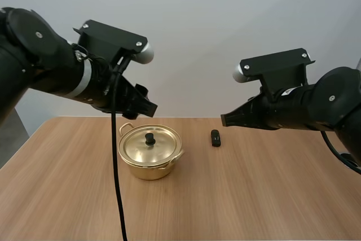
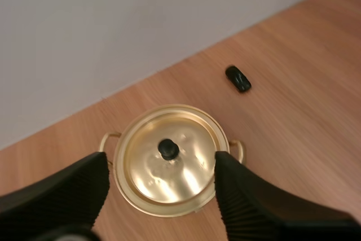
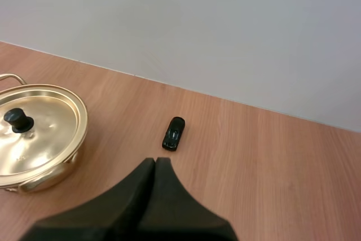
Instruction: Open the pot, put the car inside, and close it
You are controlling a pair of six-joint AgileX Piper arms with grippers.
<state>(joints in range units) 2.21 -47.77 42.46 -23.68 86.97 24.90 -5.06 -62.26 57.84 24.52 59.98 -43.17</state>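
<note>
Gold pot (image 1: pixel 150 153), lid on, is set toward the far edge of the table (image 1: pixel 271 196), left of centre. The black toy car (image 1: pixel 215 137) lies apart on the pot's right, its long axis pointing at the far edge. The left gripper (image 1: pixel 145 101) is held spread wide above the lid knob (image 1: pixel 149 138). The right gripper (image 1: pixel 224 119) is pressed closed; it is judged nearer the car, which lies ahead and below.

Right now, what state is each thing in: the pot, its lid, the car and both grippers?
pot: closed, upright on the table.
lid: seated on the pot.
car: on the table beside the pot, apart from it.
left gripper: open, over the pot.
right gripper: shut on nothing.
</note>
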